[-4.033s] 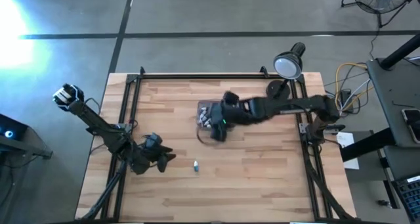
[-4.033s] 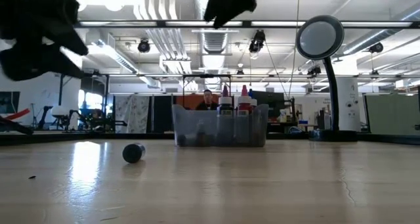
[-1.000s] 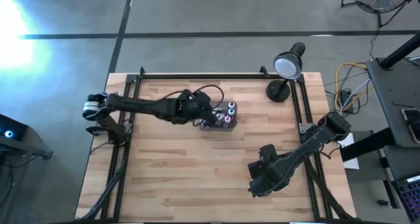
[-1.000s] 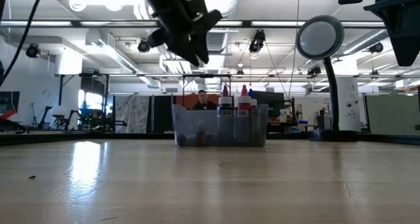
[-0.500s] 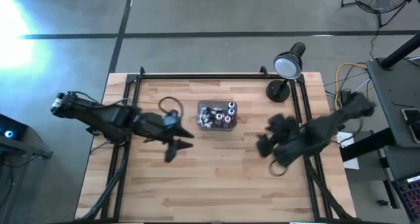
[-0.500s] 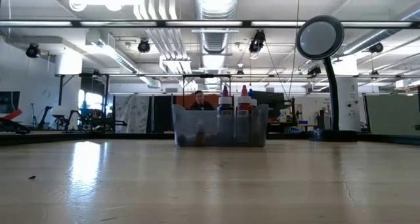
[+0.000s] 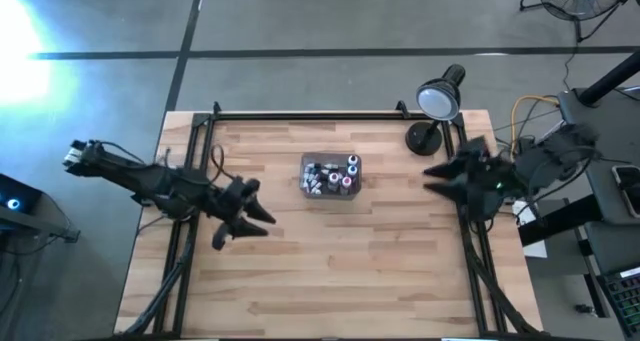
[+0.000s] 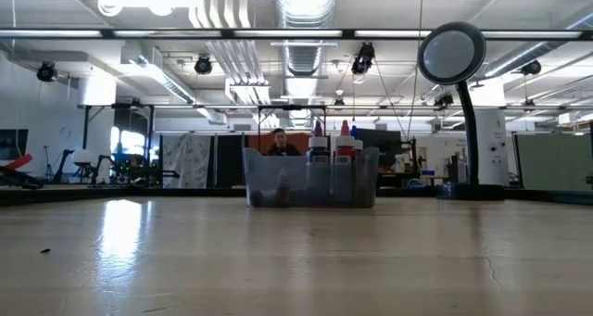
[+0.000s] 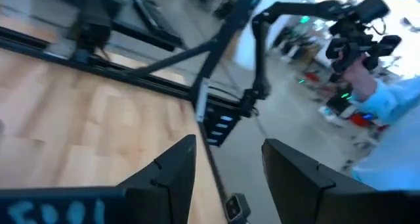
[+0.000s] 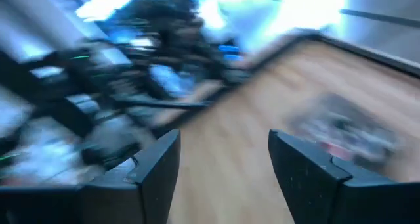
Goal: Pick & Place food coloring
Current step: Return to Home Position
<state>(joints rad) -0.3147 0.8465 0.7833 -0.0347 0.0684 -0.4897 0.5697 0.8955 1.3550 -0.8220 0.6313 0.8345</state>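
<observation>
Several small food coloring bottles (image 7: 343, 178) with white and dark caps stand upright in a clear grey tray (image 7: 307, 162) at the table's middle, toward the far edge. In the low view their caps (image 8: 331, 140) stick up above the tray wall (image 8: 278, 182). My left gripper (image 7: 248, 226) hovers left of the tray, open and empty; its wrist view (image 9: 226, 159) shows open fingers. My right gripper (image 7: 430, 179) is by the table's right rail, pointing toward the tray, open and empty; it also shows in the right wrist view (image 10: 223, 159).
A black desk lamp (image 7: 438, 101) stands at the far right corner; its round head shows in the low view (image 8: 451, 55). Black rails (image 7: 200, 151) run along the table's left, far and right sides. A person's sleeve (image 9: 394, 109) shows beyond the table.
My left gripper has drawn back from the tray toward the table's left and near side. My right gripper has swung from the near right part of the table up toward the far side and the right rail. The tray and the bottles have stayed in place.
</observation>
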